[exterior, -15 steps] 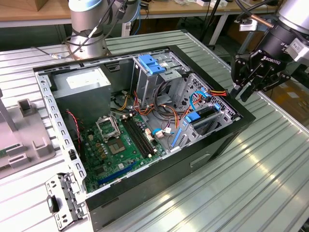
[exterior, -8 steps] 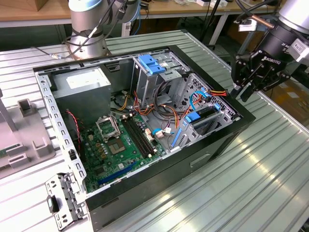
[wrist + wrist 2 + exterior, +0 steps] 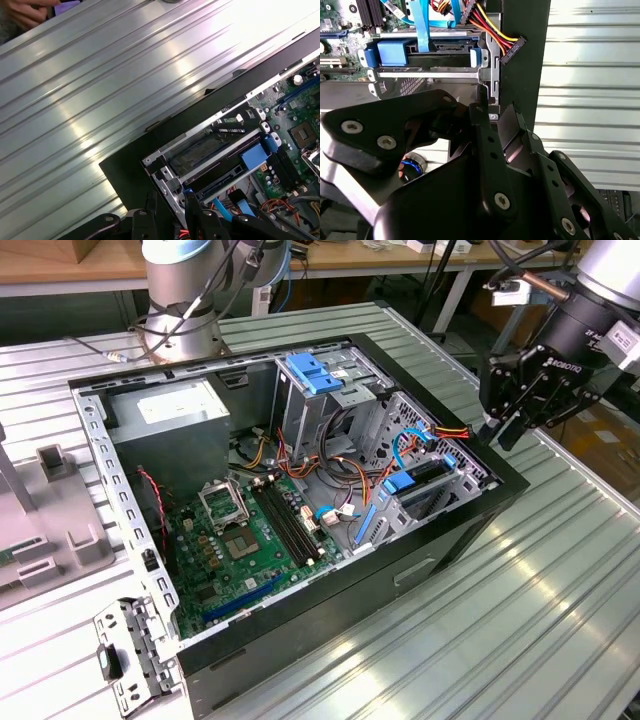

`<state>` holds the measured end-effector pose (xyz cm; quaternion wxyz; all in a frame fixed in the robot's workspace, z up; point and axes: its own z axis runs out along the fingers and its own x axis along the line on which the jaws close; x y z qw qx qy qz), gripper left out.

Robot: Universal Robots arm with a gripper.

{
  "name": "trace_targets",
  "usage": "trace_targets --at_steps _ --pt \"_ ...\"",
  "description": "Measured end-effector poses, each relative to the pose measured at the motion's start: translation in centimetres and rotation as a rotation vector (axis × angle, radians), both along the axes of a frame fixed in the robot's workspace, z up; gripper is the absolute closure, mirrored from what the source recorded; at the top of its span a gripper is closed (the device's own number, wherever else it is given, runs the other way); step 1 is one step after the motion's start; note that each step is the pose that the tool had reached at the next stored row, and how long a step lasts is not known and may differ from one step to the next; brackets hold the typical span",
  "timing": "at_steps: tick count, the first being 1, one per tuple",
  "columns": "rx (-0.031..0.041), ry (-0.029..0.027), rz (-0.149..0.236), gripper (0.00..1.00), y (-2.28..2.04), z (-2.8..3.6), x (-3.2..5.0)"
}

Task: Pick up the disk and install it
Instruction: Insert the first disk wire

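**Already in its bay: the disk sits in the case, and the gripper is empty at the rim**

Inside the open computer case [image 3: 440, 552], at its front corner, the disk [image 3: 428, 476] [image 3: 451, 48] lies flat in the metal drive cage [image 3: 478, 478]. Blue rails run along the disk's edges against the cage walls. A blue flat cable [image 3: 422, 25] crosses over its connector end. A red-and-yellow power cable [image 3: 512, 49] ends just beside that end, with its plug lying against the case's black rim and apart from the disk.

The gripper [image 3: 492, 432] [image 3: 496, 114] [image 3: 171, 202] hangs just outside that same corner of the case, above the rim and tilted toward the cage. Its fingers stand a little apart with nothing between them, clear of the disk.

Deeper inside the case lies the green motherboard [image 3: 240, 540]. The grey power-supply box [image 3: 170, 415] sits at the end of the case farthest from the disk. The case rests on a ribbed metal table [image 3: 530, 640].
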<state>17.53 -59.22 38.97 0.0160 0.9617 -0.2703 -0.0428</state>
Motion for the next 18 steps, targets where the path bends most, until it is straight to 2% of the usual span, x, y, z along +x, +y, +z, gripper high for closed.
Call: trace_targets --at_steps 18 --pt "0.0000 0.0000 0.120 0.64 0.00 0.00 0.00"
